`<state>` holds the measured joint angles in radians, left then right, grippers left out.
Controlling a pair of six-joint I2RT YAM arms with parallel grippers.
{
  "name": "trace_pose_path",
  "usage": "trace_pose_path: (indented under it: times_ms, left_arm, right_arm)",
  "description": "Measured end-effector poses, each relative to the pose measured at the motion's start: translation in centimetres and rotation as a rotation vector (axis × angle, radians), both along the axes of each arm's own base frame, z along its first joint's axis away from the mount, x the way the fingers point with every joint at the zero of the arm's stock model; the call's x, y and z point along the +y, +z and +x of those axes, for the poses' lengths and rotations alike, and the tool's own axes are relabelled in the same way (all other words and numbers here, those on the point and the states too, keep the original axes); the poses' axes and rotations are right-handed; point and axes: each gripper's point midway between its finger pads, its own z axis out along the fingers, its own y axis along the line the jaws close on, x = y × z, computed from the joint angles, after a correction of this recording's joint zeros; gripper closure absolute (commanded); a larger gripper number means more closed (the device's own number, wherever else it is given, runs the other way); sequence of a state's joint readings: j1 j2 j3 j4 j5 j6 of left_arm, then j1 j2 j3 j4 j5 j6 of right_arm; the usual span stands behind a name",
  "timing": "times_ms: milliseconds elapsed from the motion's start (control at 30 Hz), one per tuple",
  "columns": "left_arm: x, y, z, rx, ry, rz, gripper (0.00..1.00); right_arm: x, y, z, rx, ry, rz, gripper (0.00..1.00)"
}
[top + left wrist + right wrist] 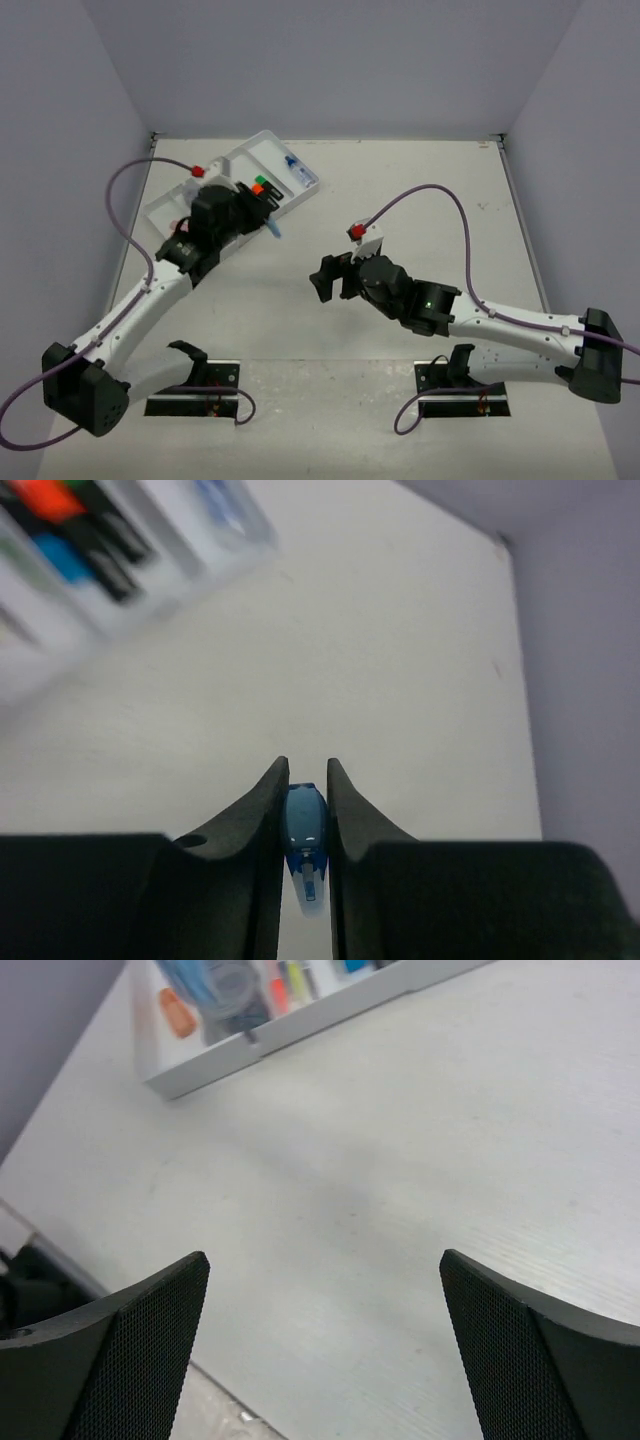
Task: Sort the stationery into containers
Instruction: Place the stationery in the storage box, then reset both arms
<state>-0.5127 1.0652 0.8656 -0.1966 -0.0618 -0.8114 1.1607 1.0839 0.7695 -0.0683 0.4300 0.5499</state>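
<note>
Top external view: white tray [258,148] at far left already held highlighters [260,186] and blue-capped bottle [296,171]. No loose stationery seen on table [420,200]; sorting judged nearly done. Right gripper [335,281] stood spread wide, empty, mid-table. Left gripper [306,770] clamped blue oblong piece [303,825] just beside tray's near edge, not yet deposited. Piece's long axis ran along fingers, rounded end just short of tips.
</note>
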Motion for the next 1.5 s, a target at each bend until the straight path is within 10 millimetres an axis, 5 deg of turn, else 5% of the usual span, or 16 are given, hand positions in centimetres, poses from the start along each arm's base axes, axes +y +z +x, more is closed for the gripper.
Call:
trace_pose_path:
  times_ms: [100, 233, 333, 433, 600, 733, 867, 933, 1033, 1167, 1300, 1500]
  left_arm:
    - [12.1, -0.7, 6.0, 0.050, 0.436, 0.090, 1.00]
    - [24.0, -5.0, 7.6, 0.220, 0.764, 0.152, 1.00]
    - [29.6, -8.6, 9.4, 0.362, 0.886, 0.176, 1.00]
    - [31.3, -11.8, 11.0, 0.462, 0.905, 0.197, 1.00]
    - [31.3, -15.6, 10.9, 0.581, 0.886, 0.229, 0.93]
    - [31.2, -16.1, 10.4, 0.600, 0.881, 0.231, 0.70]
    - [30.9, -16.2, 10.3, 0.604, 0.869, 0.224, 0.31]
    - [30.6, -16.1, 10.0, 0.604, 0.859, 0.213, 0.18]
    - [29.8, -15.2, 9.3, 0.588, 0.832, 0.192, 0.12]
    - [28.6, -11.4, 8.9, 0.499, 0.789, 0.143, 0.11]
    - [25.9, -4.3, 7.0, 0.294, 0.669, 0.089, 0.03]
    - [19.5, 7.2, 0.2, -0.124, 0.448, 0.147, 0.00]
  right_arm:
    - [-2.8, -0.5, 1.2, 0.015, -0.102, -0.028, 0.01]
    - [-5.9, -0.7, 1.6, 0.009, -0.165, -0.019, 0.01]
    - [-7.2, -0.7, 1.2, 0.004, -0.171, -0.007, 0.01]
    - [-7.7, -0.7, 0.9, 0.003, -0.165, 0.003, 0.01]
    - [-8.1, -1.2, 0.8, 0.004, -0.163, -0.004, 0.01]
    - [-8.1, -1.2, 0.7, 0.006, -0.149, -0.004, 0.01]
    - [-8.0, -1.1, 0.6, 0.006, -0.140, 0.001, 0.01]
    - [-8.0, -1.2, 0.6, 0.007, -0.135, 0.000, 0.01]
    - [-8.0, -1.2, 0.5, 0.009, -0.129, -0.001, 0.01]
    - [-8.2, -1.3, 0.6, 0.013, -0.133, -0.010, 0.01]
    - [-9.4, -0.6, 0.6, 0.022, -0.175, -0.035, 0.01]
    - [-13.6, 5.7, 1.1, -0.055, -0.332, -0.008, 0.01]
